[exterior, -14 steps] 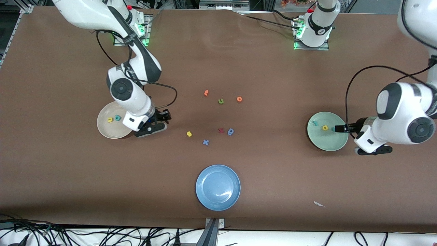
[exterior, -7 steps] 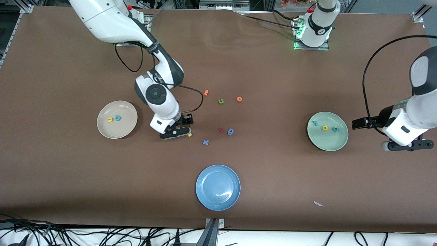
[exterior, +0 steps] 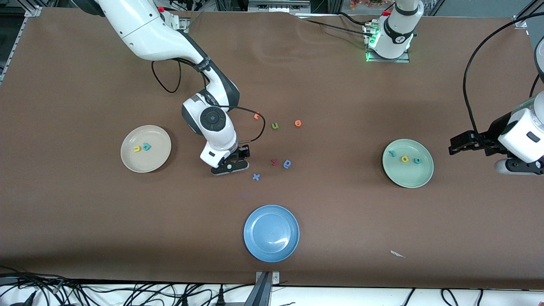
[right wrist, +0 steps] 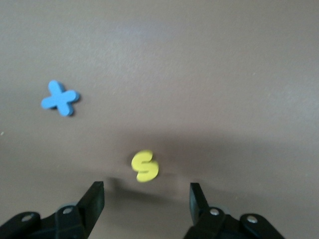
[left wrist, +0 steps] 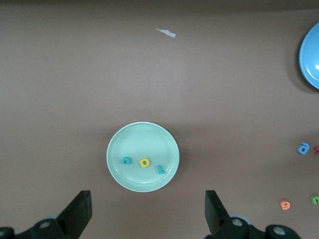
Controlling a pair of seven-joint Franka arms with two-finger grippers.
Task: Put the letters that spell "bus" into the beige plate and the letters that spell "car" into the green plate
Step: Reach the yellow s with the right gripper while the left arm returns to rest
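Note:
The beige plate (exterior: 156, 138) holds a yellow "u" (exterior: 137, 148) and a teal "b" (exterior: 146, 147). On the green plate (exterior: 409, 175) (left wrist: 142, 139) lie a teal "a" (left wrist: 126, 161), a yellow "o" (left wrist: 144, 163) and a teal "r" (left wrist: 161, 169). My right gripper (exterior: 229, 166) (right wrist: 145, 191) hangs open low over the table's middle. The yellow "s" (right wrist: 145, 166) lies flat just ahead of its fingers, and the hand hides it in the front view. My left gripper (exterior: 518, 166) (left wrist: 147, 219) is open and empty, off the green plate toward the left arm's end.
Near the right gripper lie a blue "x" (exterior: 256, 177) (right wrist: 60, 98), a dark red letter (exterior: 275, 162) and a blue rounded letter (exterior: 287, 163). Farther from the camera are a green "u" (exterior: 275, 126) and two orange letters (exterior: 256, 115). A blue plate (exterior: 271, 233) sits nearest the camera.
The right arm swung from beside the beige plate to the table's middle, over the yellow "s". The left arm drew back from the green plate toward its own end.

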